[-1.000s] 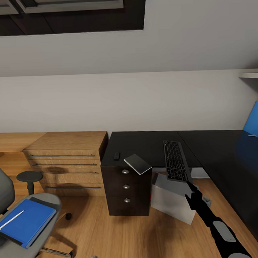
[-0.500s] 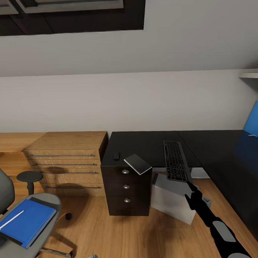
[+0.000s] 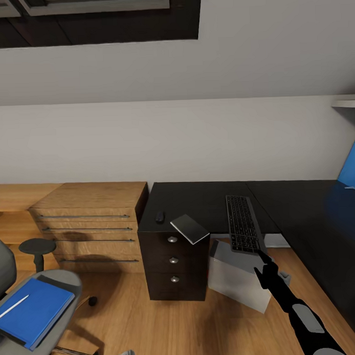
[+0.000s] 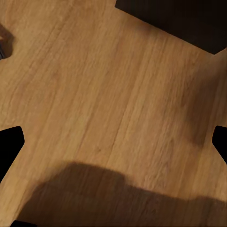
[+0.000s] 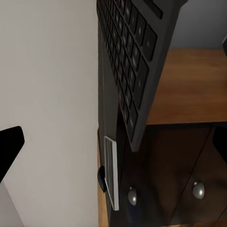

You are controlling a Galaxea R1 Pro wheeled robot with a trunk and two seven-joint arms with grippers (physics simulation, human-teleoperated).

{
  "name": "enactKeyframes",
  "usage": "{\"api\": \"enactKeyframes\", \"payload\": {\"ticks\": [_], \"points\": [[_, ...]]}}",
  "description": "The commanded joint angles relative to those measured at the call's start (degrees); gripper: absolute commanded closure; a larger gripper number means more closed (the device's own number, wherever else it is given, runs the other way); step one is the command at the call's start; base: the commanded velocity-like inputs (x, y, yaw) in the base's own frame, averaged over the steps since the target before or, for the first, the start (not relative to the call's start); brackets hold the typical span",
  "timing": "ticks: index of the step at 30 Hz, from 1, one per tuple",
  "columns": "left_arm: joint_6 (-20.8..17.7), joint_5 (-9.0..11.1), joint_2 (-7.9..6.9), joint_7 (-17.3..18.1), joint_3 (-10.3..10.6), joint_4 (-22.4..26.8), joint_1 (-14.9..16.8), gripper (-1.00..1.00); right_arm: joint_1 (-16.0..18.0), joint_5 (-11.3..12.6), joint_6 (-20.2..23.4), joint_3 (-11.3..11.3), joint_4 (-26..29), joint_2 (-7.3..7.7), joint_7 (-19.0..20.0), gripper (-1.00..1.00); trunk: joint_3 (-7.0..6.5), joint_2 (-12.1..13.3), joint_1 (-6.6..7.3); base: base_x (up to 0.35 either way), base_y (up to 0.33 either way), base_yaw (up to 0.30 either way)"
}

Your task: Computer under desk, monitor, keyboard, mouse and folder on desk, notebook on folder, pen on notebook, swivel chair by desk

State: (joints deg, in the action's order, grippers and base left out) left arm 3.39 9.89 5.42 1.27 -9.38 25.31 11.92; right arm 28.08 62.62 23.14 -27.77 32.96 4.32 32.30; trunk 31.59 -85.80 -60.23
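The black desk [image 3: 199,200] carries the keyboard [image 3: 243,224], whose near end juts past the front edge. The mouse [image 3: 159,217] and the grey notebook [image 3: 189,228] lie above the drawer unit [image 3: 173,259], the notebook overhanging its corner. The light-grey computer [image 3: 237,280] stands on the floor beside the drawers. My right gripper [image 3: 261,264] hovers open just below the keyboard's near end, facing the keyboard [image 5: 137,61]. The blue folder [image 3: 34,311] with the white pen [image 3: 13,307] lies on the swivel chair [image 3: 63,284]. My left gripper [image 4: 113,144] is open over bare floor. The monitor is at the desk's far right.
A light-wood drawer chest [image 3: 89,226] stands left of the desk, with the swivel chair's black armrest [image 3: 36,249] before it. The monitor's blue screen rises at the desk's far right. Wooden floor [image 3: 152,327] lies between chair and drawers.
The whole picture has spread slightly outward, so the camera moved. My right arm and the desk's objects keep their places relative to each other.
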Motion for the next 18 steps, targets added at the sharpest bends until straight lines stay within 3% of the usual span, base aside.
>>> {"api": "enactKeyframes", "payload": {"ticks": [1,18], "points": [[0.1,0.6,0.03,0.1,-0.1,0.0,0.0,-1.00,0.0,0.4,0.5,-0.2,0.0,-0.01,0.1,-1.00,0.05,0.0,0.00,0.041,0.000,0.000],[0.2,0.6,0.01,0.1,-0.1,0.0,0.0,-1.00,0.0,0.4,0.5,-0.2,0.0,0.03,0.0,-1.00,0.05,0.0,0.00,0.037,0.000,0.000]]}}
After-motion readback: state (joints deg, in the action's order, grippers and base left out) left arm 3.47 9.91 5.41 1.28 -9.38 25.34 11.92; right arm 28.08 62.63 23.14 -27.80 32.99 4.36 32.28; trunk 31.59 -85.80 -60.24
